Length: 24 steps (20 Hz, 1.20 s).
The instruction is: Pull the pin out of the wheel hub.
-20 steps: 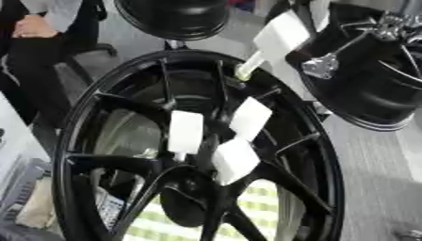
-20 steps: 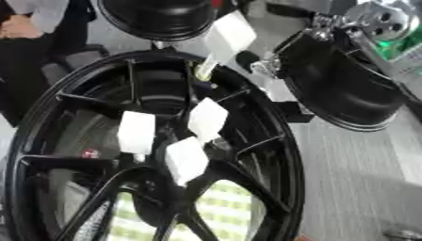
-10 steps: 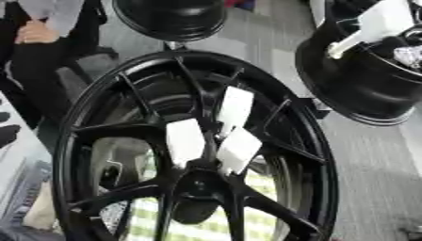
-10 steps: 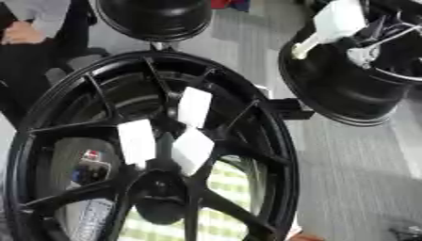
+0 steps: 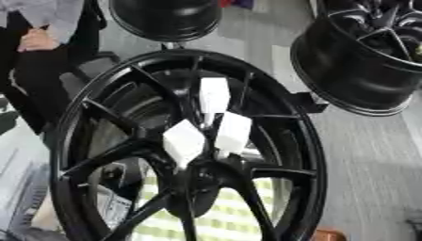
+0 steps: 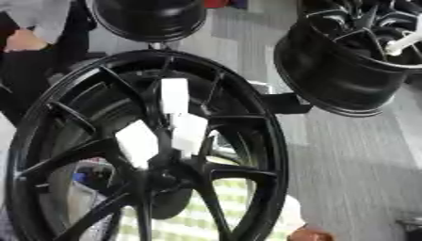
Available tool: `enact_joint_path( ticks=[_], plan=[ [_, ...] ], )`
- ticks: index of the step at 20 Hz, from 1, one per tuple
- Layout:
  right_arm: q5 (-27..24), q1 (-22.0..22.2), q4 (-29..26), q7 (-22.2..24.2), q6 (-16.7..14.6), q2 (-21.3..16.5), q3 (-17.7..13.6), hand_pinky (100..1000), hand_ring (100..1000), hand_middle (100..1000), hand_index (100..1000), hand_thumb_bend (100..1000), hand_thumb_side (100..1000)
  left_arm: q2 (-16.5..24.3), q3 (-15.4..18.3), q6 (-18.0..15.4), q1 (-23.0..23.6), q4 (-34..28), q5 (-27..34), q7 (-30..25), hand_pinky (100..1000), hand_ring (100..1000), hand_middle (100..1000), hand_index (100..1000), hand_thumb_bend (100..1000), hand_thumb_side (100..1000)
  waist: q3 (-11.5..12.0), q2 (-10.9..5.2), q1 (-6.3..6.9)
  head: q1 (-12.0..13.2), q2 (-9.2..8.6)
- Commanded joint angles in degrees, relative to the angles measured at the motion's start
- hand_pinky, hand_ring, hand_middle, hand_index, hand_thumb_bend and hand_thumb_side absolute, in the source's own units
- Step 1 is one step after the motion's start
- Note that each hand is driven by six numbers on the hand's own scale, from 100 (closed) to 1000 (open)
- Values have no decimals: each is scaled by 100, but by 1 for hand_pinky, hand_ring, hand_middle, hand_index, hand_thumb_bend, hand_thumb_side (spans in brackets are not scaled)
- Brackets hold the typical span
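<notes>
A large black wheel hub point(image 5: 306, 155) fills the middle of both views, its spokes meeting at a dark centre point(image 5: 198, 181). Three white block-shaped pins stick out near that centre: one at the top point(image 5: 214, 94), one on the right point(image 5: 233, 132) and one on the left point(image 5: 183, 141). In the right eye view, a thin white pin point(image 6: 404, 42) shows at the right edge, over the opening of a second black wheel point(image 6: 338, 80). Neither of my hands can be made out in either view.
A third black wheel point(image 5: 165, 19) stands at the far top. A person in dark clothes point(image 5: 37, 40) sits at the upper left. A green-and-white checked surface point(image 5: 223, 221) lies under the hub. Grey floor runs along the right.
The camera view has shifted. My right hand carried a white pin up and to the right, away from the hub and toward the second wheel, and has left the view.
</notes>
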Motion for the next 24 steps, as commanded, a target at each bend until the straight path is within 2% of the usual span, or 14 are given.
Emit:
enact_joint_path(
  ticks=[1, 9, 11, 12, 14, 17, 18, 19, 24],
  plan=[
    [-123, 48, 276, -220, 40, -178, -241, 919, 798, 541, 606, 100, 100, 29, 90, -49, 6, -96, -46, 75, 857, 772, 768, 808, 114, 906, -23, -124, 44, 41, 26],
    [-158, 429, 448, -394, 69, 78, -293, 915, 796, 549, 615, 100, 100, 3, 97, -62, 23, -96, -81, 95, 857, 773, 768, 809, 112, 906, -52, -118, 93, 49, -2],
    [-114, 591, 585, -401, 200, 242, -299, 910, 797, 580, 646, 100, 100, -2, 90, -52, 24, -96, -80, 93, 856, 773, 767, 808, 112, 907, -49, -111, 88, 48, 0],
    [-89, 658, 643, -409, 264, 327, -300, 906, 809, 640, 698, 100, 100, -6, 86, -46, 22, -96, -78, 91, 857, 773, 767, 808, 111, 907, -44, -107, 89, 52, -4],
    [-51, 759, 742, -404, 378, 471, -293, 908, 829, 700, 741, 100, 102, -11, 78, -37, 16, -96, -73, 82, 856, 773, 767, 808, 111, 907, -33, -101, 94, 60, -13],
    [3, 807, 797, -365, 451, 548, -284, 908, 829, 700, 741, 100, 102, -13, 73, -32, 13, -96, -70, 70, 856, 773, 767, 808, 111, 907, -28, -100, 97, 58, -16],
    [13, 829, 806, -333, 454, 566, -273, 924, 912, 840, 835, 100, 309, -12, 70, -30, 16, -96, -70, 67, 857, 774, 768, 809, 111, 908, -31, -99, 99, 55, -16],
    [31, 867, 819, -252, 442, 593, -260, 927, 922, 851, 847, 100, 345, -9, 65, -26, 21, -96, -69, 61, 857, 774, 768, 809, 111, 908, -37, -100, 101, 49, -14],
    [114, 916, 814, -2, 383, 628, -310, 931, 931, 859, 854, 100, 364, -6, 57, -11, 32, -96, -62, 48, 857, 774, 768, 809, 112, 909, -45, -111, 98, 44, -10]
  ],
)
